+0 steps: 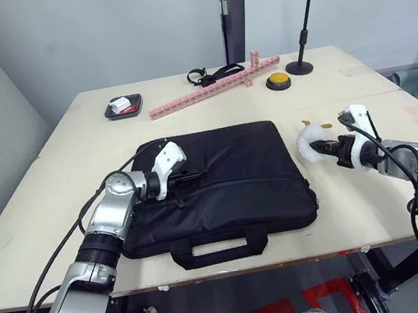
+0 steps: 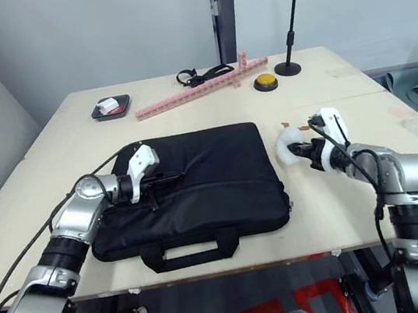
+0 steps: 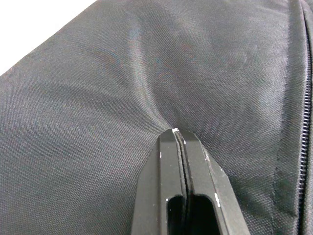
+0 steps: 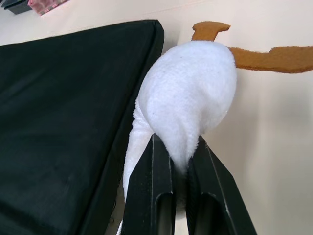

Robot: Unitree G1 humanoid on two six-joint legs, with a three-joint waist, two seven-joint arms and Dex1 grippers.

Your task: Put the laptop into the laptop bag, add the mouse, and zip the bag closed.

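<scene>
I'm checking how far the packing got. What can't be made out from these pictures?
- Inside of the laptop bag: hidden in the eye views by its own black fabric, so whether anything is packed is unknown.
- Zipper state: far edge too small in the eye views; the left wrist view shows a short stretch.
- Contents of the small black tray: too small.
- White soft lump held by the right gripper: underside hidden by its fingers.
</scene>
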